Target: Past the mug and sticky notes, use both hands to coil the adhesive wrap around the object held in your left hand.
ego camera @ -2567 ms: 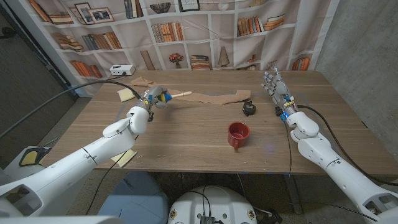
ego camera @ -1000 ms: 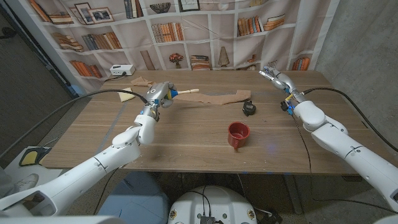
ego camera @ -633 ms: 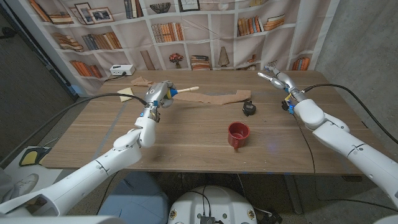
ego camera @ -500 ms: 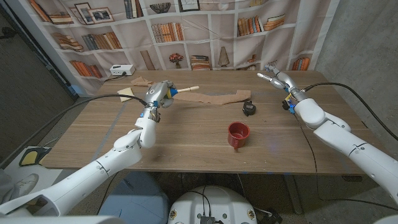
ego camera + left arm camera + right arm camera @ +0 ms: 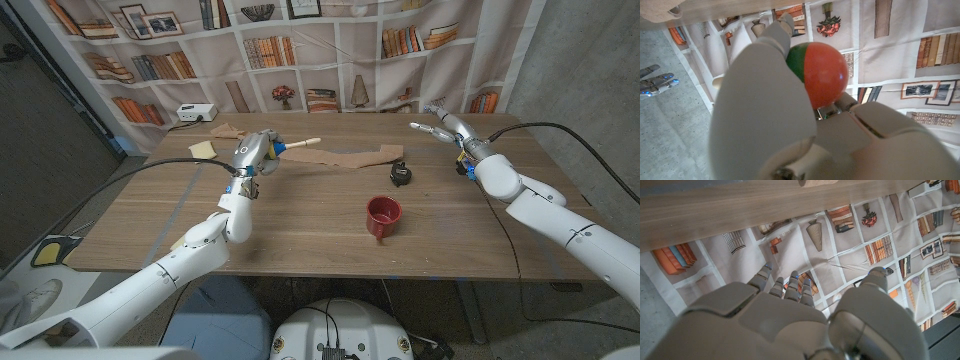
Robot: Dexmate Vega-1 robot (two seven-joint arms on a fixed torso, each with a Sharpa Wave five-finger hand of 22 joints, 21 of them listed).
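My left hand (image 5: pixel 254 153) is raised over the far left part of the table and grips a toy with a pale wooden handle (image 5: pixel 303 144) that sticks out toward the middle. In the left wrist view the toy's red and green ball (image 5: pixel 818 70) sits between the fingers (image 5: pixel 765 105). The tan adhesive wrap (image 5: pixel 352 157) lies stretched along the table from just under that handle toward the right. My right hand (image 5: pixel 438 128) hovers near the far right edge, fingers spread and pointing inward, holding nothing. A red mug (image 5: pixel 383 216) stands nearer me; yellow sticky notes (image 5: pixel 203 149) lie far left.
A small black object (image 5: pixel 400 174) lies by the wrap's right end. A tan scrap (image 5: pixel 228 130) sits at the far edge, with a white device (image 5: pixel 195 111) behind it. A bookshelf backdrop hangs beyond the wooden table (image 5: pixel 300 215).
My right arm has shifted slightly, its hand turning from upright to pointing across the far edge. My left hand with the toy has moved slightly farther away and higher.
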